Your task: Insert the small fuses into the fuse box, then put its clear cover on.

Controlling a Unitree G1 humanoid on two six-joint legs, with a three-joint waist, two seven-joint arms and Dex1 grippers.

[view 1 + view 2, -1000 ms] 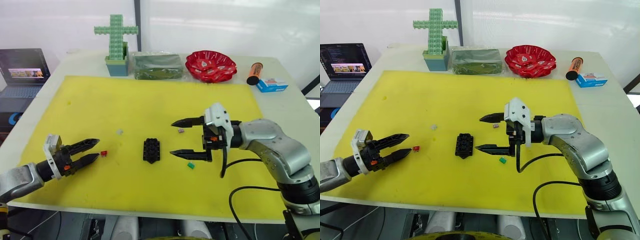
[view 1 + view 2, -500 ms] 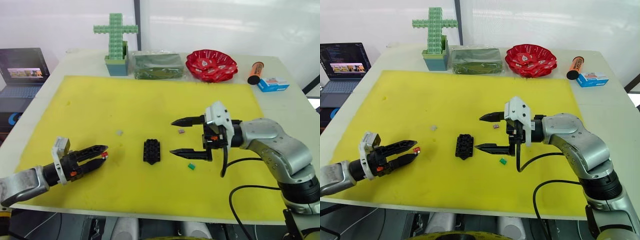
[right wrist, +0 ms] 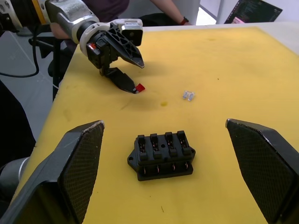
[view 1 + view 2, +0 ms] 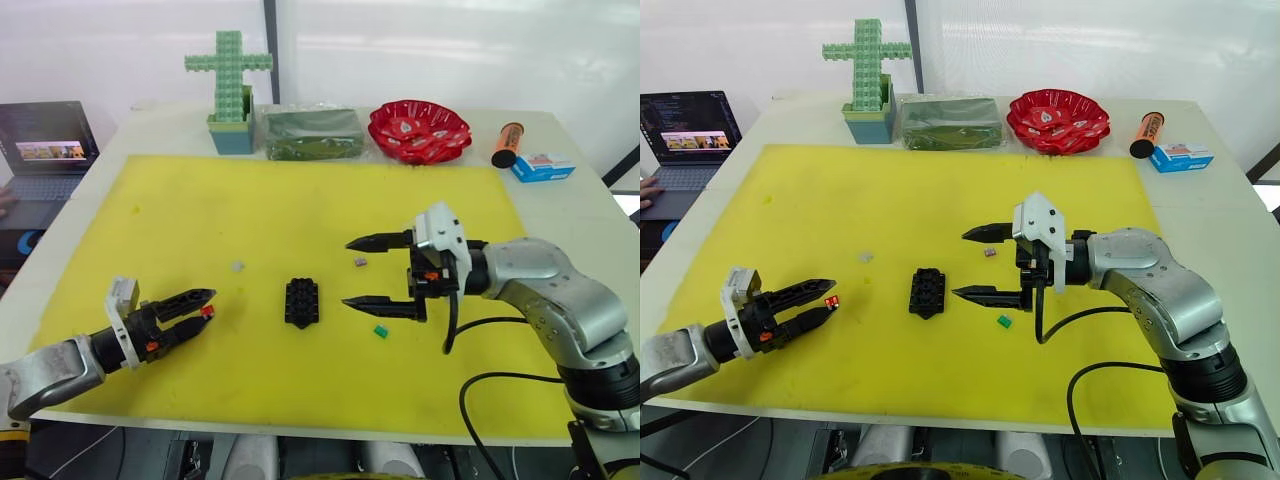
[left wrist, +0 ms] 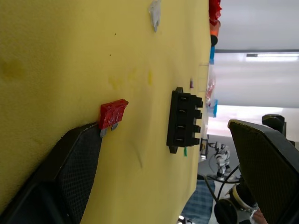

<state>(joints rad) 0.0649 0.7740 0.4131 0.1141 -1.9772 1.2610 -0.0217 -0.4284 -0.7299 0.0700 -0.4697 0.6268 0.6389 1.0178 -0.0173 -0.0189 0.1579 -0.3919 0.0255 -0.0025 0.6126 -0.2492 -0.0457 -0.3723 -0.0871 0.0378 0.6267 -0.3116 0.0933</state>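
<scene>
1. Yellow mat [image 4: 300, 200] underlies everything; left gripper [image 4: 190, 312], fingers parted, has its tips around the red fuse [image 4: 207, 311].
2. Right gripper [image 4: 372, 272] hovers wide open, empty, beside the black fuse box [image 4: 302, 302].
3. Green fuse [image 4: 381, 331] lies near it.

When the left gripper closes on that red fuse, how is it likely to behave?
The red fuse looks rigid plastic with thin metal legs, so it probably won't flex. Tiny and likely very light, it could skid on the yellow mat or flick aside, since it sits against one finger of the open left gripper.
</scene>
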